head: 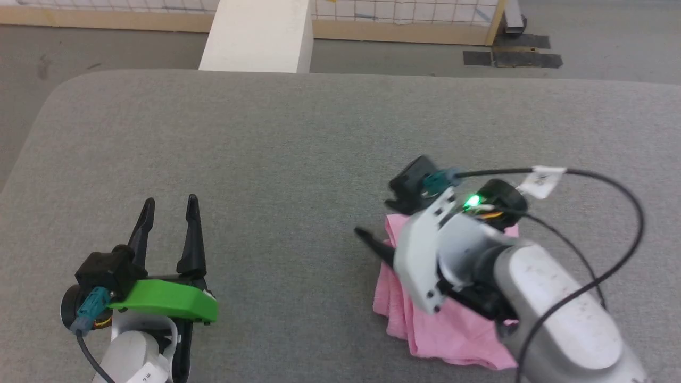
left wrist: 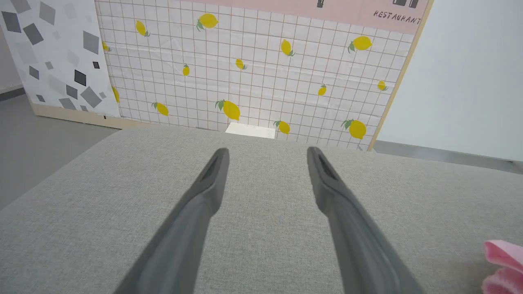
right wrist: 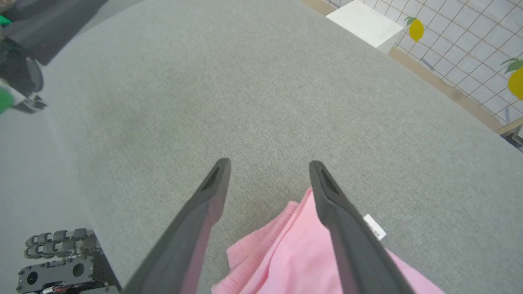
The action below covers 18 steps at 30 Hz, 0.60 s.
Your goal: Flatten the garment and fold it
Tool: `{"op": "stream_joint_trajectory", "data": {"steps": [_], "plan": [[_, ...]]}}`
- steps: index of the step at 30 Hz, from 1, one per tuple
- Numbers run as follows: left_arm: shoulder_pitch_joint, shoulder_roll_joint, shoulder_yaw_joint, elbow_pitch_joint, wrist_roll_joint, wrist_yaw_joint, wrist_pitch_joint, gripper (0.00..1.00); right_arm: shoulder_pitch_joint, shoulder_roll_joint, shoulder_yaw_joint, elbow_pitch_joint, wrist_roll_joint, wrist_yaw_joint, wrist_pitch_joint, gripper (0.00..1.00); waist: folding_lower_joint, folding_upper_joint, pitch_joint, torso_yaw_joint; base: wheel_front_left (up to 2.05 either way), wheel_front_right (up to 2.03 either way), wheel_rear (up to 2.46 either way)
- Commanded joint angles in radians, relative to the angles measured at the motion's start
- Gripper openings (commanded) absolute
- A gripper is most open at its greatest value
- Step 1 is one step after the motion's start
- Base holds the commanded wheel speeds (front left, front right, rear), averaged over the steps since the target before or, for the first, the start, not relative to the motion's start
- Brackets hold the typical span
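Grey counter (head: 319, 133), folded-looking pink garment (head: 441, 330) under wide-open right fingers (right wrist: 337, 212), gripping nothing; left fingers (left wrist: 204, 196) open, well apart. Lift straight off, without dragging layers askew.

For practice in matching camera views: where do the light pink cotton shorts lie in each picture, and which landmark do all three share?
Head view: pink shorts lower right.
Left wrist view: lower right corner.
Right wrist view: bottom centre.
Shared landmark: white rectangular block beyond the far edge of the grey fabric table.
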<state>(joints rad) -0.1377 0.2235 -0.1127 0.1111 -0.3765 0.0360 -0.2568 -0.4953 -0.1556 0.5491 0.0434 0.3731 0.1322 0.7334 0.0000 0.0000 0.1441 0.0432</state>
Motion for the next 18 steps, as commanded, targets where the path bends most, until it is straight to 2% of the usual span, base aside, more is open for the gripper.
{"op": "stream_joint_trajectory", "data": {"steps": [1,5,10,15,18], "plan": [[0.011,0.007,0.001,-0.003,0.012,-0.002,-0.005,1.00,-0.002,-0.019,-0.027,-0.010,0.000,-0.002,-0.017,1.00,0.0000,0.0000,-0.009,-0.018,0.00,0.00,0.00],[0.009,0.011,0.002,-0.011,0.023,-0.001,-0.005,1.00,0.075,-0.047,-0.198,-0.036,-0.047,-0.002,-0.048,1.00,0.0000,0.0000,-0.015,-0.034,0.00,0.00,0.00],[0.011,0.013,0.000,-0.032,0.056,0.003,-0.005,1.00,0.235,-0.060,-0.391,-0.034,-0.165,-0.002,-0.010,1.00,0.0000,0.0000,-0.011,-0.038,0.00,0.00,0.00],[0.015,0.007,0.002,-0.043,0.076,0.006,-0.005,1.00,0.351,-0.005,-0.454,0.004,-0.212,-0.002,0.009,1.00,0.0000,0.0000,0.000,-0.033,0.00,0.00,0.00],[0.017,0.007,-0.001,-0.044,0.088,0.007,-0.005,1.00,0.365,0.025,-0.459,0.051,-0.219,-0.002,0.007,1.00,0.0000,0.0000,0.005,-0.033,0.00,0.00,0.00]]}}
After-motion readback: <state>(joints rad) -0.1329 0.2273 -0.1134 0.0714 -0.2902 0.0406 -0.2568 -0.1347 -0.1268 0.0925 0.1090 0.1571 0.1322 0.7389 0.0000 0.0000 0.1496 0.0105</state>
